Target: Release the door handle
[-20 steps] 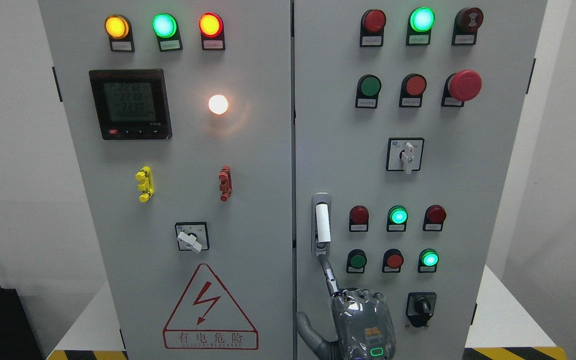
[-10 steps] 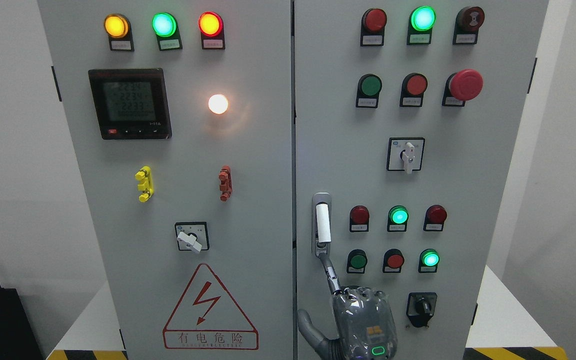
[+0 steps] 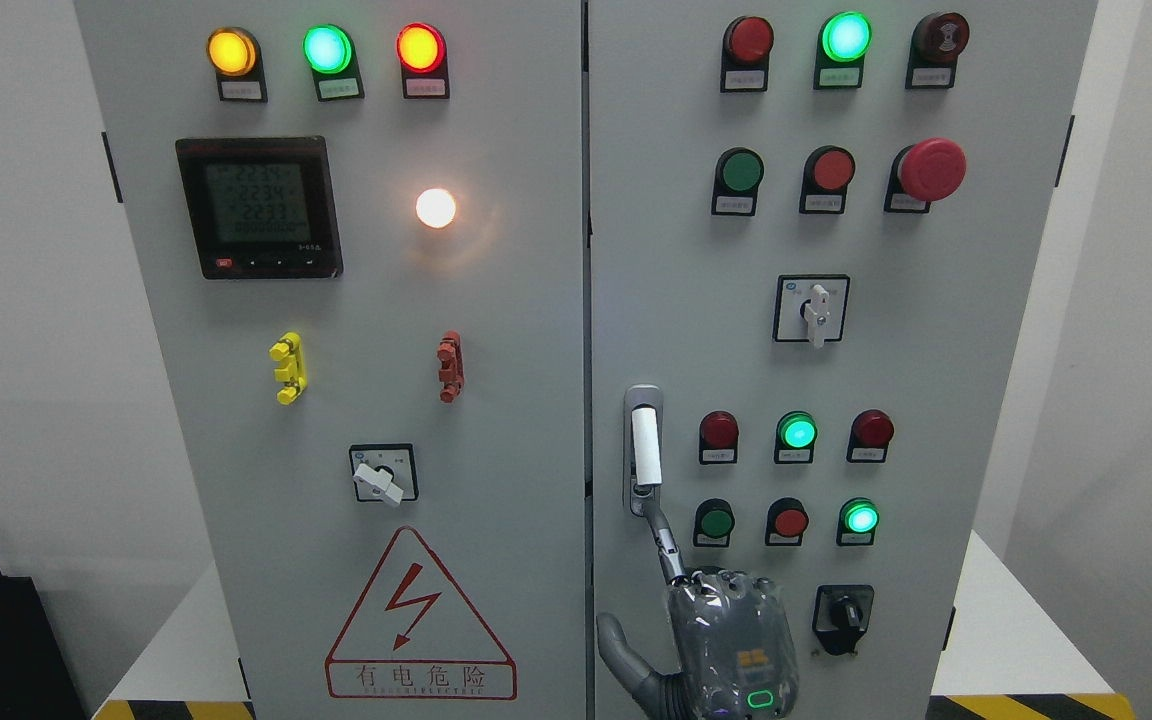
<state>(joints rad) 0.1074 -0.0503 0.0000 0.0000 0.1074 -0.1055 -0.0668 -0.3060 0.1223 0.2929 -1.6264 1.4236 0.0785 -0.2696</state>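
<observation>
Bare panel left of the door handle (image 3: 644,447); buttons (image 3: 718,430) crowd its right.

Grey cabinet (image 3: 496,420) stands on white platform (image 3: 1006,630); yellow-black hazard stripe (image 3: 1026,706) along platform's front edge.

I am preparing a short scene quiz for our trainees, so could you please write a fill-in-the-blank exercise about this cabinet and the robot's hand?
1. The door handle is mounted on the ___ door of the cabinet.
2. The right hand shows directly ___ the door handle.
3. The warning triangle is outlined in ___.
4. The middle lamp of the three atop the left door glows ___.

Missing words: right; below; red; green.
</observation>
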